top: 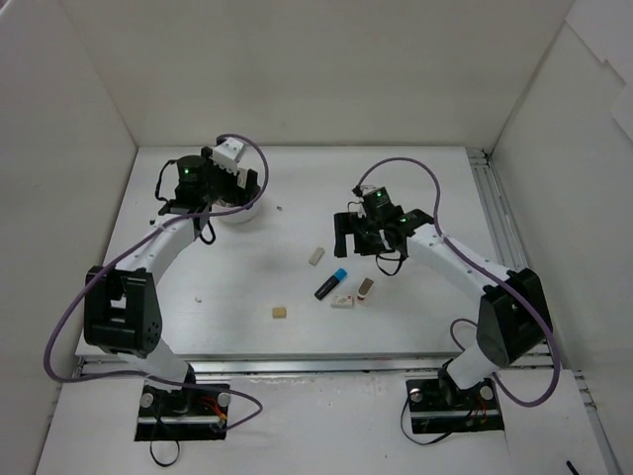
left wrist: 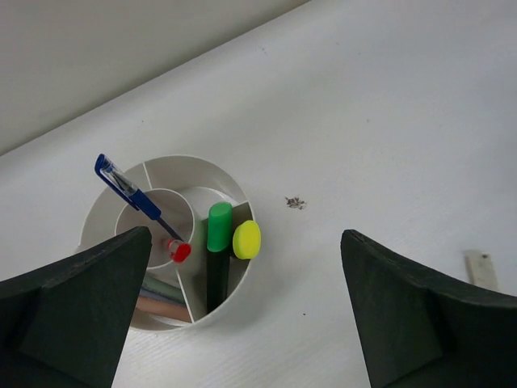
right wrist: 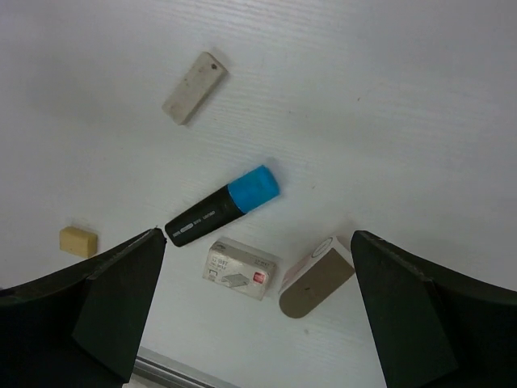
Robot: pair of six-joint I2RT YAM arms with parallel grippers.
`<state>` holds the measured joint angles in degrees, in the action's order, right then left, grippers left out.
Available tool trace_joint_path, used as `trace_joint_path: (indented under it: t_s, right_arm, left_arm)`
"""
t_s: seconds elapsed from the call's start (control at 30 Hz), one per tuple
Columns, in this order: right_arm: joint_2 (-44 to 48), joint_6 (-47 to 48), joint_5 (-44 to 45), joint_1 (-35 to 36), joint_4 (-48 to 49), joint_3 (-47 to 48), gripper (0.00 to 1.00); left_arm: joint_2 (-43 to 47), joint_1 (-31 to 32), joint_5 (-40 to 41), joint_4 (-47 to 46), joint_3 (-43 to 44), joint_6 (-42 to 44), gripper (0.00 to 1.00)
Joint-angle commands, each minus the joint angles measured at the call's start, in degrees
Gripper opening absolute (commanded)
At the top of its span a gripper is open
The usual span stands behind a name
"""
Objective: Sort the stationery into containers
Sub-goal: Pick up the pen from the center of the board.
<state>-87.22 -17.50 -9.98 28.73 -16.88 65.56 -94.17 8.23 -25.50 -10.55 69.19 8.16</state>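
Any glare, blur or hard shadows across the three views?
Top view: flat, even light on the table, no glare. Left wrist: pot sharp, near fingers dark, slightly soft. Right wrist: marker crisp, short soft shadows.

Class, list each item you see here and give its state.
Round white plastic divided pot: upright, partly filled.
Thin blue pen: leaning in pot.
Green-capped black marker: upright in pot.
Yellow-capped marker: upright in pot.
Blue-capped black marker: lying on table, capped.
Left gripper: open over pot.
Right gripper: open over blue-capped marker.
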Motion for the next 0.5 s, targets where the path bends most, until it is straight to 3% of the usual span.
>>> trace_joint_path:
  t_s: [0.0,0.13,0.33,0.4,0.47]
  right_arm:
    - [-4.2,-15.4,12.8,2.5,0.6,1.4,0.98]
    - [-8.7,-24.6,20.7,7.6,1.1,1.9,0.98]
    - [-16.4,-31.6,23.3,11.5,2.0,3.9,0.97]
    - [-18.7,-32.7,22.0,11.7,2.5,4.2,0.92]
    - [-20.1,-33.2,20.8,12.0,3.0,4.4,0.8]
  left_arm:
    - [9.3,0.2,-2.8,-4.3,-1.1,-4.9,1.0]
    - [21.4,1.9,-0.1,-2.3,-9.4,-11.4,1.0]
    - [40.5,5.4,2.6,-6.8,-28.0,-17.6,1.0]
    - [45.2,5.4,5.1,-3.3,-29.0,-18.0,1.0]
    - [47.3,5.4,6.2,-1.6,-29.2,-17.7,1.0]
